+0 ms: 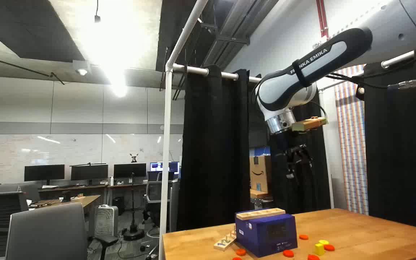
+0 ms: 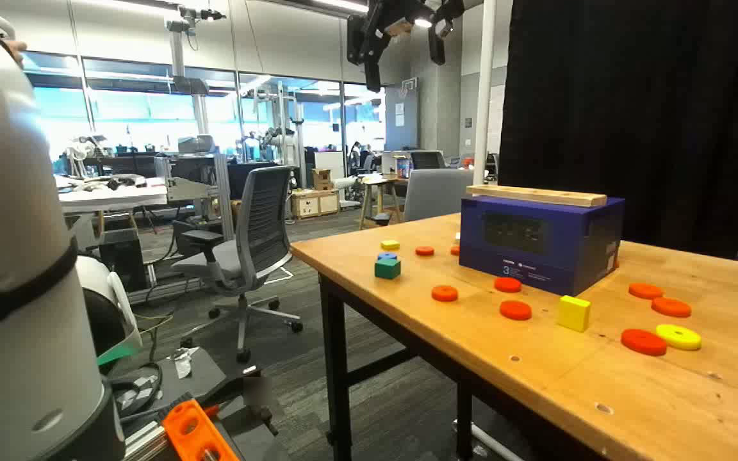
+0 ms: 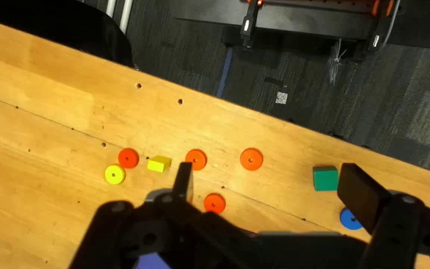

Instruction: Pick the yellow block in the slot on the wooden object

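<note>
The end effector (image 3: pixel 265 177) was positioned high above the desk (image 2: pixel 696 397), with its fingers (image 3: pixel 362 194) spread wide apart. The yellow block (image 2: pixel 574 314) stood on the desk surface. In an exterior view, it was located on the near side of the dark blue box (image 2: pixel 555 240) and apart from it; an orange disc (image 2: pixel 644 342) and a yellow disc (image 2: pixel 678 337) lay to the right of the block. The wooden bar (image 1: pixel 261 213), with slots in its upper face, lay on top of the box. In an exterior view, a wooden board (image 1: pixel 224 242) with pegs was located just left of the box. A green block (image 2: pixel 387 268) and a blue disc (image 2: pixel 387 257) lay toward the left of the desk in an exterior view. Additional orange discs (image 2: pixel 515 310) lay near the box.
</note>
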Motion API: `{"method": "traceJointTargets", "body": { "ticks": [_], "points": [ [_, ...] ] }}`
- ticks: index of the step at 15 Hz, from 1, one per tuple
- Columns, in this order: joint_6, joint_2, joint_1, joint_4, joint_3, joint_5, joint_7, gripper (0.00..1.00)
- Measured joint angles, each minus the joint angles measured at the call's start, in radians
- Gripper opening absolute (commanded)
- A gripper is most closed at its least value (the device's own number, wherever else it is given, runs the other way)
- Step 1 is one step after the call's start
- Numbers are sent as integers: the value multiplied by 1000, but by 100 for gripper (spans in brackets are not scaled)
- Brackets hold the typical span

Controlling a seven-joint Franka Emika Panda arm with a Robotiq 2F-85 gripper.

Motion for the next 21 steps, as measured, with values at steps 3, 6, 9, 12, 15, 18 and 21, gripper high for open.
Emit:
{"method": "traceJointTargets", "body": {
  "ticks": [3, 6, 9, 12, 15, 18, 21],
  "points": [
    [0, -3, 0, 7, 0, 0, 0, 100],
    [0, -3, 0, 7, 0, 0, 0, 100],
    [0, -3, 1, 6, -2, 0, 0, 100],
    [0, 1, 5, -4, -10, 0, 1, 100],
    [6, 7, 5, -22, -32, 15, 12, 100],
    [48, 22, 0, -54, -87, 95, 40, 100],
    [122, 38, -19, -79, -148, 177, 48, 100]
  ]
}}
